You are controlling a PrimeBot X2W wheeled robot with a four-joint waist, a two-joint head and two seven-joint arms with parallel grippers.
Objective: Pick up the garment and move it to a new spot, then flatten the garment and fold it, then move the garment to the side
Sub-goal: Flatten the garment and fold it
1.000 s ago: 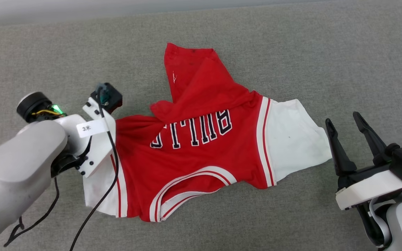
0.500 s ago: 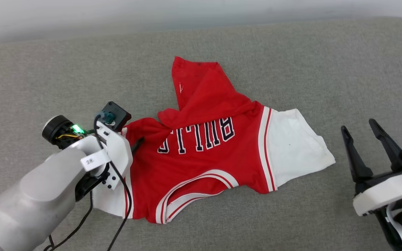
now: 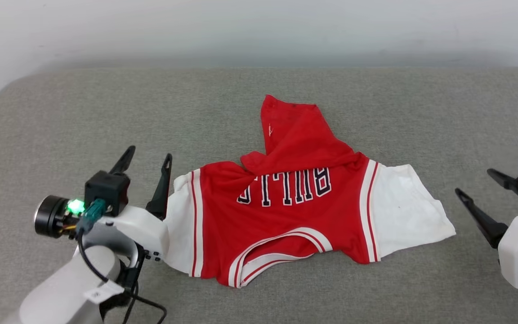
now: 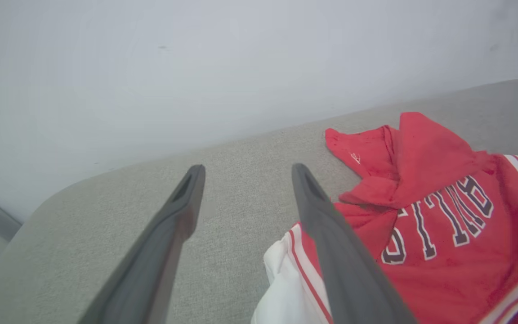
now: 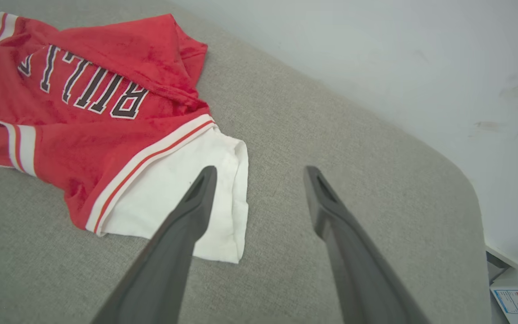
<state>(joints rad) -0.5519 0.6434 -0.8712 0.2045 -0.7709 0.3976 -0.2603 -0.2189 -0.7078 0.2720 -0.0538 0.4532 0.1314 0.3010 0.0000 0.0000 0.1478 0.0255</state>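
Garment (image 3: 295,220) rumpled mid-frame on grey desk (image 3: 106,112), hem end folded back onto chest.
Left gripper (image 3: 149,154) spread wide, lower left, just beside white sleeve; right gripper (image 3: 475,182) spread, lower right, off cloth. Pale wall (image 3: 241,27) behind.

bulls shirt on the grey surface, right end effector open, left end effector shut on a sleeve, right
No: the left end effector is open, its jaws apart with nothing between them, beside the shirt, as the left wrist view shows. The right end effector is open as you say.
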